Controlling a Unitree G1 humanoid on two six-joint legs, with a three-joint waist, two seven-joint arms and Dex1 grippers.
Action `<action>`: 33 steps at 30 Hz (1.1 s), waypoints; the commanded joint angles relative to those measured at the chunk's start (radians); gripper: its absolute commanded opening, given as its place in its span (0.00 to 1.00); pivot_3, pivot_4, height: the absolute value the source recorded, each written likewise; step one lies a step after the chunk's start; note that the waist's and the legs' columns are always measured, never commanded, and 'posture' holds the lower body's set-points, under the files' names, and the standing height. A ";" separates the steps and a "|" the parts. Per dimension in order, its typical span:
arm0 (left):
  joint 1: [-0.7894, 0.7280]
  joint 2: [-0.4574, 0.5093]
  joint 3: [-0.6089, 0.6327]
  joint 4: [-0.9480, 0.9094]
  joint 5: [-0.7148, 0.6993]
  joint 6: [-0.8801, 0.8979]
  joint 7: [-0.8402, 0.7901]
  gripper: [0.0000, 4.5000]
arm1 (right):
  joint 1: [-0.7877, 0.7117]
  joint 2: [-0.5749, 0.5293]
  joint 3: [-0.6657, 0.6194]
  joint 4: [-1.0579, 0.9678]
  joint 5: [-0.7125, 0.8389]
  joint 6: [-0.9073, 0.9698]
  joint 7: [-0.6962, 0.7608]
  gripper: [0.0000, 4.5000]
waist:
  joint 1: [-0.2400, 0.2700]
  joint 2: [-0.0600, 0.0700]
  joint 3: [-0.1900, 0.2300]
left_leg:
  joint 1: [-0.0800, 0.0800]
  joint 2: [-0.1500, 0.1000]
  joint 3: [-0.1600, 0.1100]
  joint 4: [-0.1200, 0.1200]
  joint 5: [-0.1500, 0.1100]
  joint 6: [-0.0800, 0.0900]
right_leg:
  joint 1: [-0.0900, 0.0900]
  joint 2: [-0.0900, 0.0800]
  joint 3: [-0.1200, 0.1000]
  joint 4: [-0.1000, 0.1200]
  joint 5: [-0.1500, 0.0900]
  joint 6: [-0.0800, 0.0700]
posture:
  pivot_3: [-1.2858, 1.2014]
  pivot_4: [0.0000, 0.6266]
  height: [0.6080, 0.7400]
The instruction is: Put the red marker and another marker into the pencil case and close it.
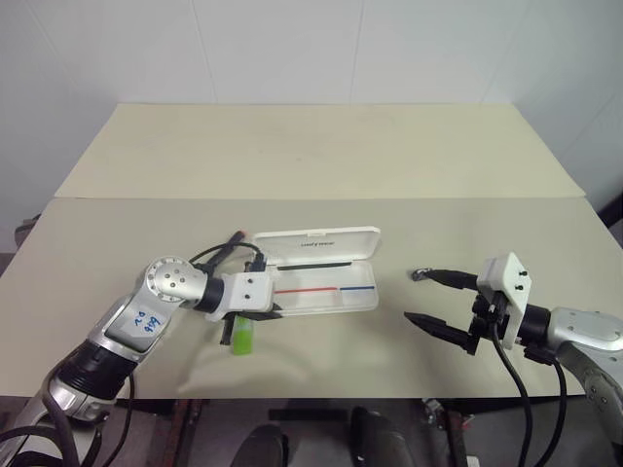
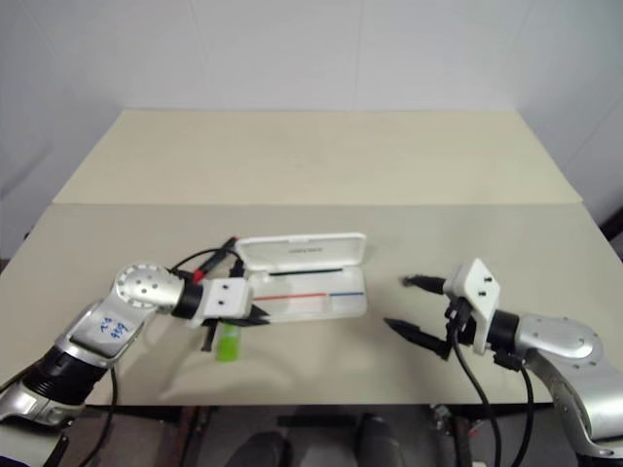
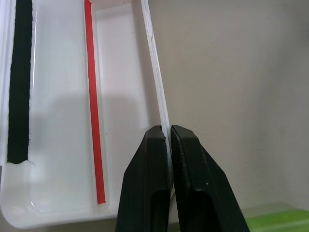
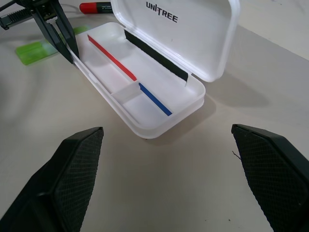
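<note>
Nearest to us, our right pincer point(image 1: 435, 299) hangs over the counter point(image 1: 321, 175) to the right of the pencil case point(image 1: 326, 292), well apart from it, its two black fingers spread wide and empty. We judge it is waiting there, ready to help once the markers are in or to push the lid down.

Our left pincer point(image 1: 274, 313) sits at the case's left front corner with its fingers pressed together, and the left wrist view shows the thin white front wall of the tray caught between the tips. We read this as a steadying pinch that keeps the case from sliding, though it could equally be a nudge to reposition it.

The pencil case lies open, lid tipped back on its hinge, so the tray is free to receive things. Nothing is in it yet: we see just a red stripe, a blue stripe and a dark strip along the hinge side.

The red marker point(image 4: 95, 7) lies on the counter just behind the case's left end, beside the lid. The green highlighter point(image 1: 242, 337) lies just in front of that same left end, partly under our left wrist. Both are close by, so they remain to be loaded.

On the lid we read "UNITREE" in dark letters. A label on our left arm carries blue handwriting that we cannot make out.
</note>
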 commanded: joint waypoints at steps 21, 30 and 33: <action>-0.063 -0.037 -0.012 -0.003 0.005 0.079 -0.073 0.77 | -0.026 0.002 0.003 -0.030 -0.001 -0.014 -0.028 1.00 | -0.002 0.000 0.000 | -0.002 0.000 0.000 0.000 -0.001 0.001 | 0.000 0.000 0.000 -0.001 0.001 0.001 | 0.52 0.24 1.00; -0.074 -0.054 0.008 -0.035 -0.009 0.095 -0.068 1.00 | -0.035 0.001 0.007 -0.013 -0.005 -0.025 -0.027 1.00 | -0.002 0.000 0.000 | -0.002 0.000 0.000 0.000 -0.001 0.001 | 0.000 0.000 0.000 -0.001 0.001 0.001 | 0.52 0.24 1.00; -0.076 -0.052 0.016 -0.057 -0.017 0.114 -0.070 1.00 | -0.036 -0.001 0.006 -0.007 -0.006 -0.028 -0.024 1.00 | -0.002 0.000 0.000 | -0.002 0.000 0.000 -0.001 -0.001 0.002 | 0.000 0.000 0.000 -0.002 0.001 0.001 | 0.52 0.24 1.00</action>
